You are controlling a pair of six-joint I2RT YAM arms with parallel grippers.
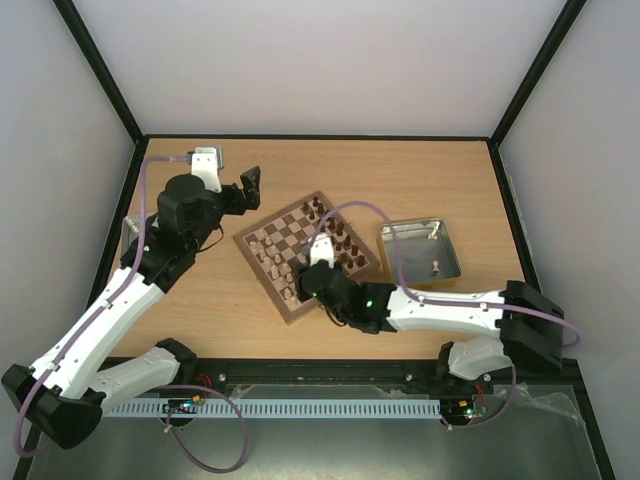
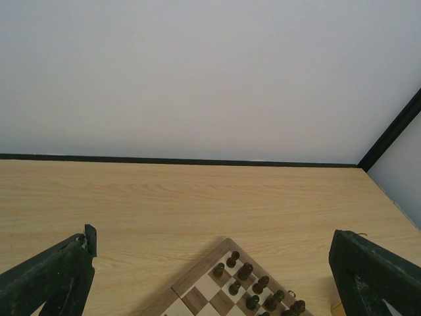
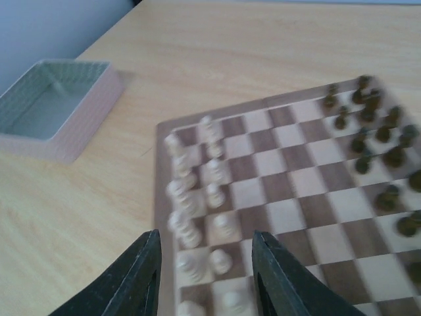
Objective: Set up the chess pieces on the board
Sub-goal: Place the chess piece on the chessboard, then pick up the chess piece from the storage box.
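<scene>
Most tiny cream wooden chess pieces (image 3: 197,197) stand in two rows on the checked wooden board (image 1: 290,235) mid tabletop (image 1: 420,170), two apparently left in the rectangular metal tin (image 1: 447,250) at its 3 o'clock; right gripper (image 3: 205,236) and left gripper (image 2: 210,263) jaws gape empty.

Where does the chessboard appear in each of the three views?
Top external: chessboard at centre, turned diagonally.
Left wrist: only one corner, at the bottom edge, near centre.
Right wrist: fills the centre and right.
Shared landmark: the dark brown chessmen along one side of it.
</scene>
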